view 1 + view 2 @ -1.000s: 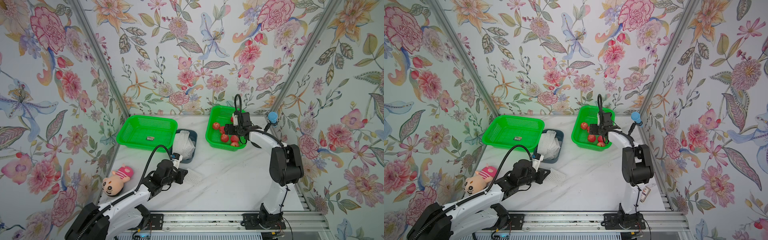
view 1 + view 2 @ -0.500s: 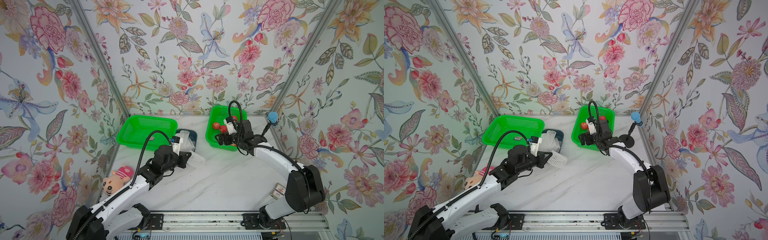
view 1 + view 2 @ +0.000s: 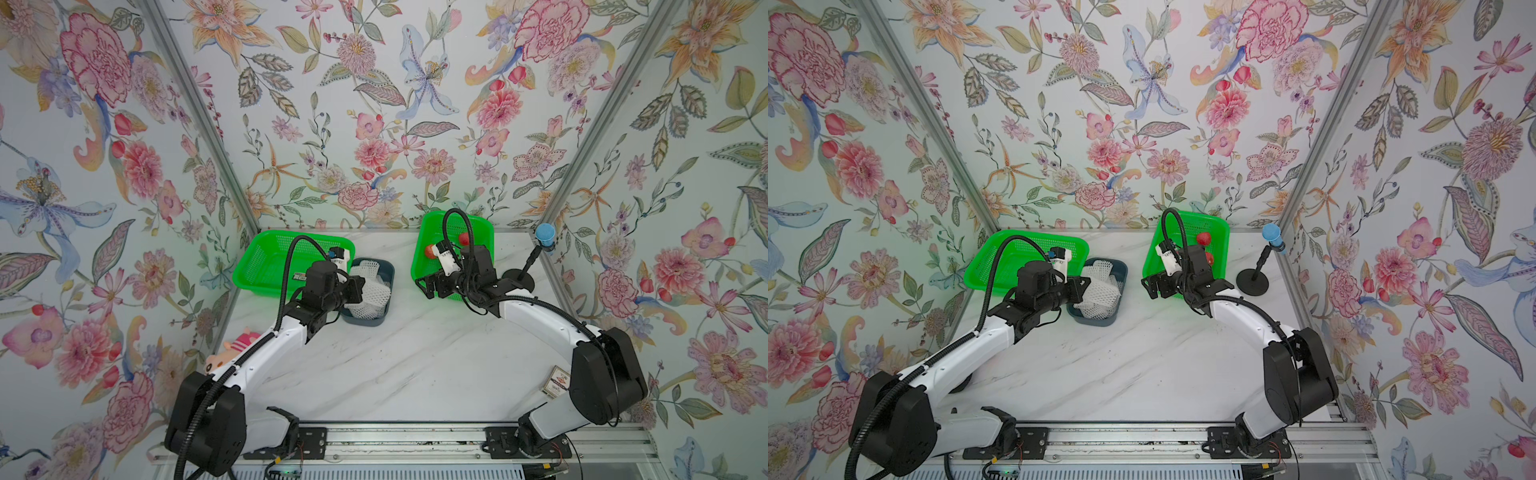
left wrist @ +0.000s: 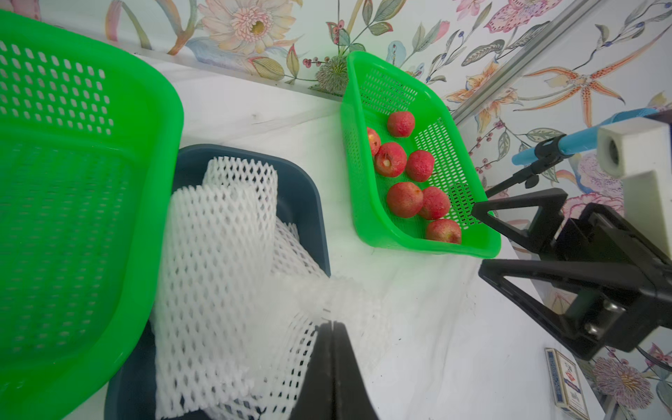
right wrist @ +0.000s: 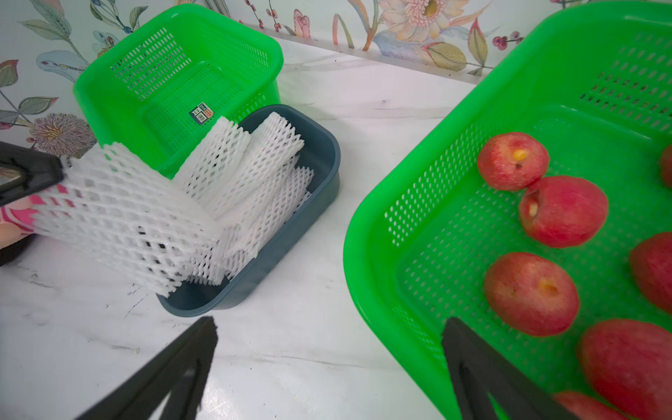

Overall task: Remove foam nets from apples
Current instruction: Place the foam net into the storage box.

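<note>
Jaws of the left arm point(image 3: 282, 336) are clamped together on one foam net point(image 5: 120, 218), which hangs partly over the dark blue tub point(image 5: 329, 160) where other foam nets point(image 4: 225, 225) lie piled. Jaws of the right arm point(image 3: 536, 316) stand wide apart, empty, beside the green basket point(image 4: 363, 225) holding seven bare apples point(image 4: 404, 199).

Bare apples point(image 4: 403, 199); nets point(image 4: 218, 236) in blue tub point(image 4: 302, 192)
</note>
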Controlling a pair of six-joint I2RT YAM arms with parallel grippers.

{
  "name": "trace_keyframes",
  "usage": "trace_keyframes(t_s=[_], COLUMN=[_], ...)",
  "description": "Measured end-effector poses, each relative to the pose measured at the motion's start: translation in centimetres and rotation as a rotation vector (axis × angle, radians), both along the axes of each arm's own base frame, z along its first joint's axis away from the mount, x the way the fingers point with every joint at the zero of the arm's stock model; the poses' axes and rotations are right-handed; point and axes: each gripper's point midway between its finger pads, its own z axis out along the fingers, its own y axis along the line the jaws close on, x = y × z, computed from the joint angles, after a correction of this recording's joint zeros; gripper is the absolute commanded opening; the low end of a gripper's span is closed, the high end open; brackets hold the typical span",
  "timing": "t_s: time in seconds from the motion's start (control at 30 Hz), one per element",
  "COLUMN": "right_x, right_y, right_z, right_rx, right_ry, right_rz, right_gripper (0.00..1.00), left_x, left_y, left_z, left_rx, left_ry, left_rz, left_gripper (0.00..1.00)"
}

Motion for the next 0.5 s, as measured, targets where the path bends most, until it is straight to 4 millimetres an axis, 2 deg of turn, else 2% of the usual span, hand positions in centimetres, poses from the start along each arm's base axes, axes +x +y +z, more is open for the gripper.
trace_keyframes(t_s=[0.1,0.23,0.3,0.5], right_x=[0.2,0.6,0.6,-0.9], right_y=[2.1,6.2,8.5,13.6], right_z=[-0.7,-1.1,-1.2,-2.2], right_rx=[0.010,0.033,0.044,0.051], right_ry=[0.022,0.036,0.039,0.056], right_rz=[0.044,0.114,0.156,0.258], right_gripper=[0.60,0.38,0.34,0.32], left_x=[0.7,1.4,1.3,0.9], left_y=[0.7,1.1,1.2,1.8], left_z=[-0.5,-1.7,-2.7,-5.8], left_rx=[-0.003,0.000,0.006,0.022], left_ry=[0.004,0.017,0.035,0.087], left_rz=[0.020,0.032,0.034,0.046], left_gripper=[0.00,0.00,0.00,0.00])
